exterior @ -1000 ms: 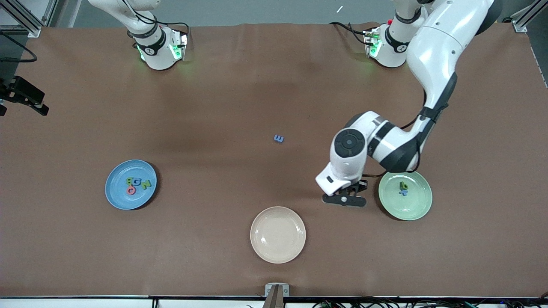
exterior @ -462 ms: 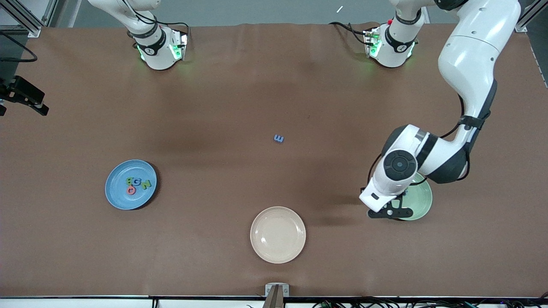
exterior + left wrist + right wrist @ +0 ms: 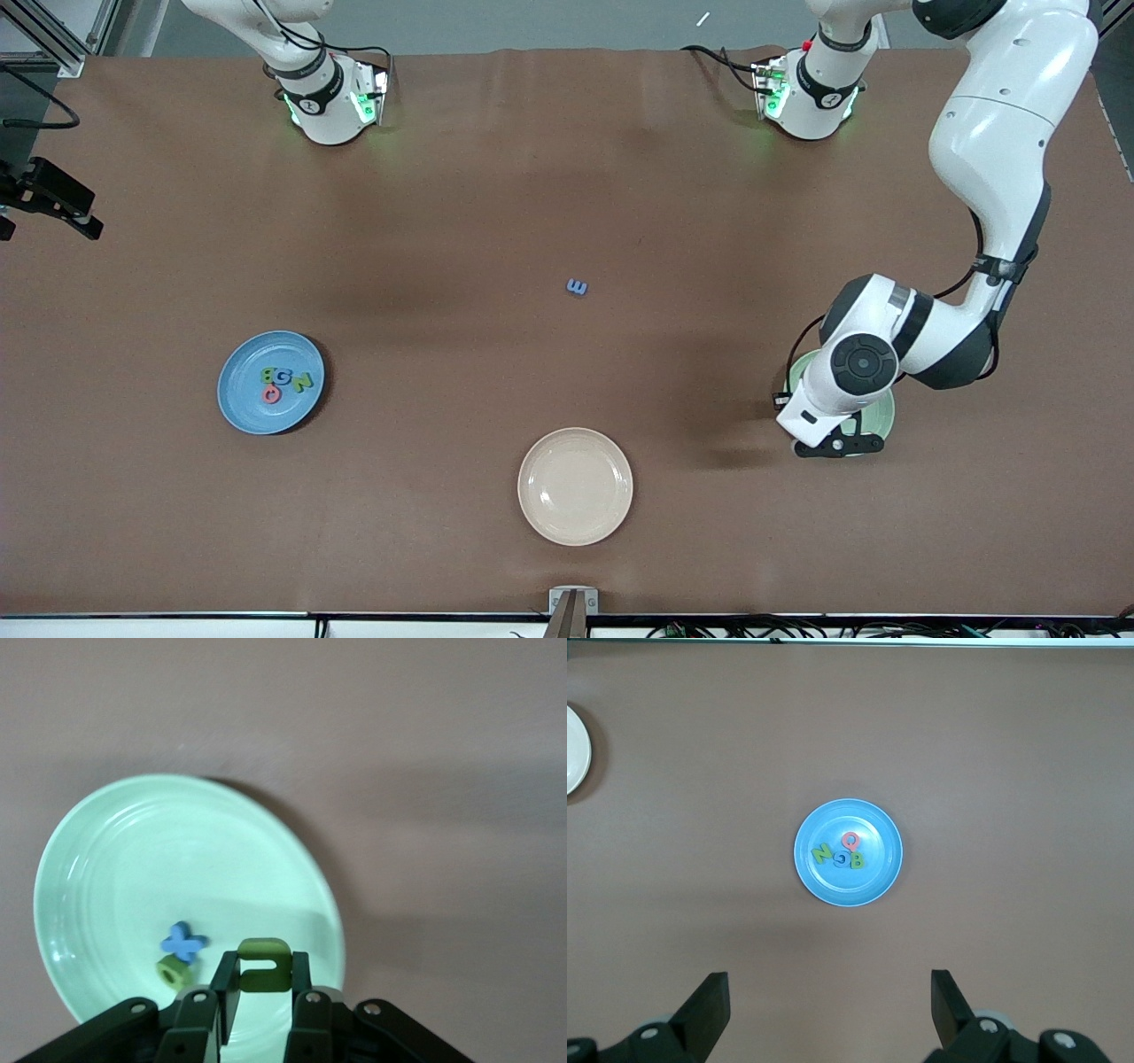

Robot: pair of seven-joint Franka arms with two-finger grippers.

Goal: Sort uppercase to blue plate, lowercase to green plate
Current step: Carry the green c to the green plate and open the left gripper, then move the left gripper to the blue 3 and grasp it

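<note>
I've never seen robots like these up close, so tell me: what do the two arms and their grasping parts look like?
Both arms are glossy white with rounded segments and black bands at the joints. The left arm has a round dark cap on its wrist joint and thin black cables along it. Green lights glow at each base, as on the right arm. The left gripper and right gripper are black, with flat jaws fixed by silver screws.

The front camera looks down from high across the table (image 3: 567,177), facing both bases. The left wrist camera sits close over the green plate (image 3: 106,868); the right wrist camera hangs high over the blue plate (image 3: 824,881). Both plates also show in the front view.
</note>
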